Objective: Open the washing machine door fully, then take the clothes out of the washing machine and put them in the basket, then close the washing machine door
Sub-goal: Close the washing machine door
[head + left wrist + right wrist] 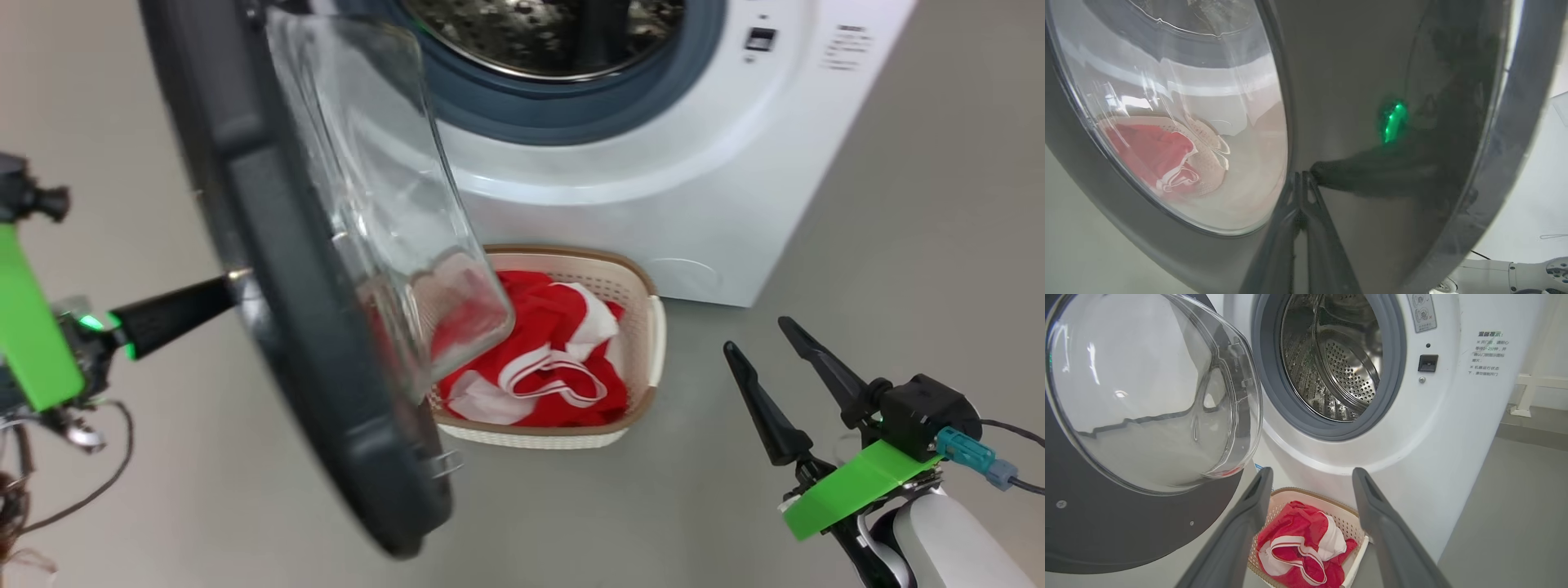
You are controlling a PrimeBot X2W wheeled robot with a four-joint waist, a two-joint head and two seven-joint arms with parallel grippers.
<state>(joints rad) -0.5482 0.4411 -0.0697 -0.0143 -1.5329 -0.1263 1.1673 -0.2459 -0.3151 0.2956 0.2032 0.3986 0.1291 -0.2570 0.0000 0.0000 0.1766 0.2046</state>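
Observation:
The washing machine [694, 188] stands with its steel drum [1339, 355] bare of fabric. The washing machine door [310, 367] hangs partly swung out, black rim toward me, with its glass bowl [1147, 396] facing the drum. My left gripper [233, 282] is shut, and its tips [1302, 175] press on the door's glossy outer face [1351, 81]. The red and white clothes [547, 343] lie piled in the cream basket [657, 327] on the floor before the machine. My right gripper [755, 335] hovers open to the right of the basket, holding nothing. In the right wrist view this gripper [1312, 473] points at the clothes [1298, 531].
Grey floor [898, 245] spreads to the right of the machine and around the basket. The door's lower rim hangs over the basket's left side. Loose cables [82, 482] dangle by my left arm. A white rail [1531, 388] runs along the wall behind the machine.

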